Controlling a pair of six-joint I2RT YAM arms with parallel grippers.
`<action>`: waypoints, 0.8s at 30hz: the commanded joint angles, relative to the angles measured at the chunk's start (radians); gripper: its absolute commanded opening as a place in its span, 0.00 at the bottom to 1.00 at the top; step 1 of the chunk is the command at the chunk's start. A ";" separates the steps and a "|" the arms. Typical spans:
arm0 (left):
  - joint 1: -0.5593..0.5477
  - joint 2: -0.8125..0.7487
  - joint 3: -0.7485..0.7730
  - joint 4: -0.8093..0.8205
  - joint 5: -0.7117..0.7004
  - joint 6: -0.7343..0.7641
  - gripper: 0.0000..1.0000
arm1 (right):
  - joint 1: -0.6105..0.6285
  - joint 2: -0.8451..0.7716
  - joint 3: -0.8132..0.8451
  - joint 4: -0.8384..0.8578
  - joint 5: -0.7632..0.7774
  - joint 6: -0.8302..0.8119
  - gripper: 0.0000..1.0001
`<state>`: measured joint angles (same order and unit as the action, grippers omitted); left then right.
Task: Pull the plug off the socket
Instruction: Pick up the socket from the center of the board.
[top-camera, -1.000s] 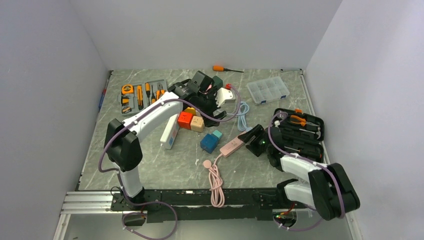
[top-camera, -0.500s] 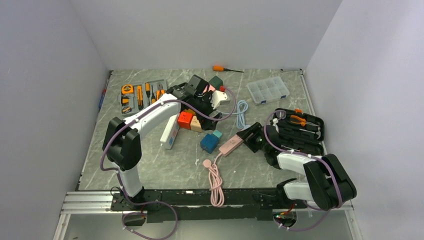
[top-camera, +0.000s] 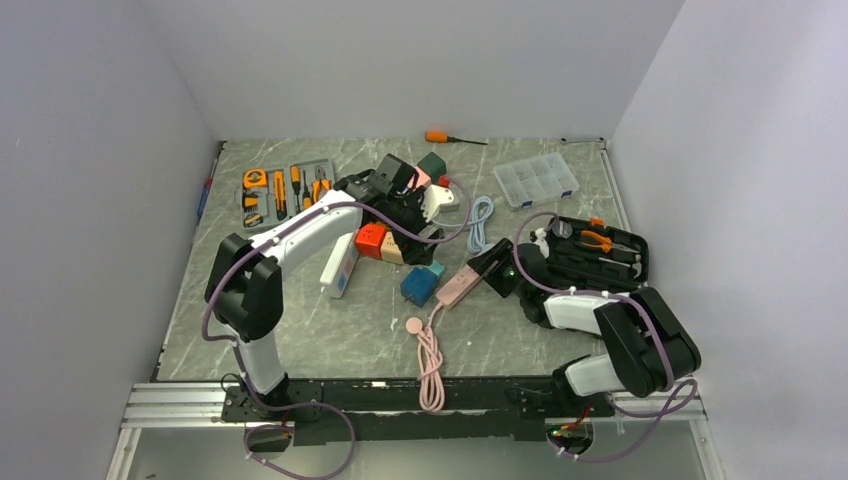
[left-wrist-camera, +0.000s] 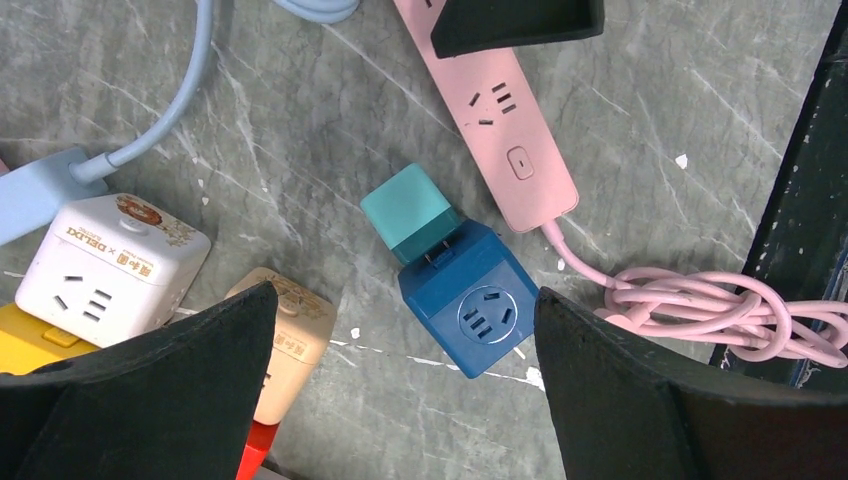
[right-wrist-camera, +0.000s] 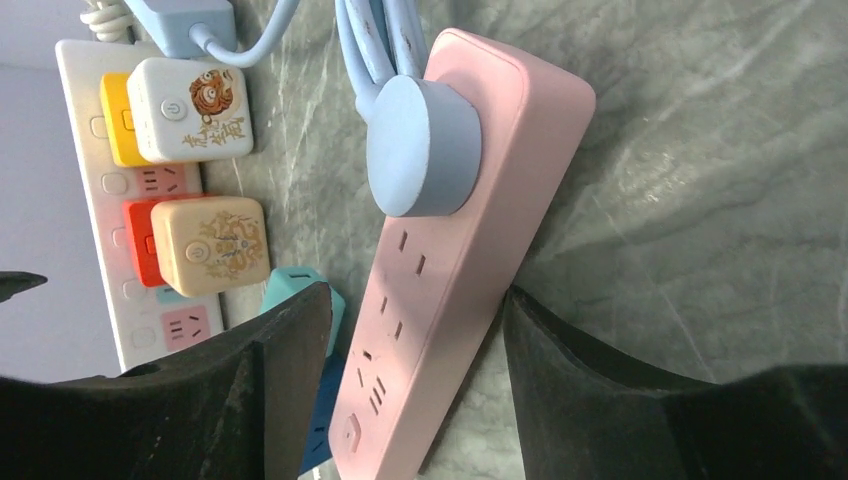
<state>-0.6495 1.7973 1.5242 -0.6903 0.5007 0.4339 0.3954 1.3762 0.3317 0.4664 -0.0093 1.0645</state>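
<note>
Plug (right-wrist-camera: 422, 150), pale blue and round, sits seated in the pink strip (right-wrist-camera: 440, 300) in the right wrist view. The right gripper (right-wrist-camera: 415, 295) straddles the strip across its width.

Left wrist view: the left gripper (left-wrist-camera: 405, 295) hangs fully spread and empty, over a blue cube socket (left-wrist-camera: 475, 310).

Top view: both arms meet mid-table.

Recommend bracing firmly and pulling straight.

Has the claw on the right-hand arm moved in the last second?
Yes. The right gripper has shifted slightly left, away from the black tool case, and straddles the pink power strip.
</note>
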 joint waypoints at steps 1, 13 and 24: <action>0.003 -0.022 -0.011 0.038 0.041 -0.017 0.99 | 0.038 0.027 0.082 0.120 0.076 -0.051 0.63; 0.005 -0.034 -0.044 0.052 0.045 -0.021 0.99 | 0.083 0.085 0.172 0.156 0.111 -0.088 0.41; 0.015 -0.039 -0.062 0.058 0.051 -0.022 0.99 | 0.132 0.211 0.252 0.082 0.164 -0.065 0.65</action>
<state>-0.6418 1.7973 1.4609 -0.6544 0.5198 0.4229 0.4969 1.5444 0.5156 0.5018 0.1223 0.9852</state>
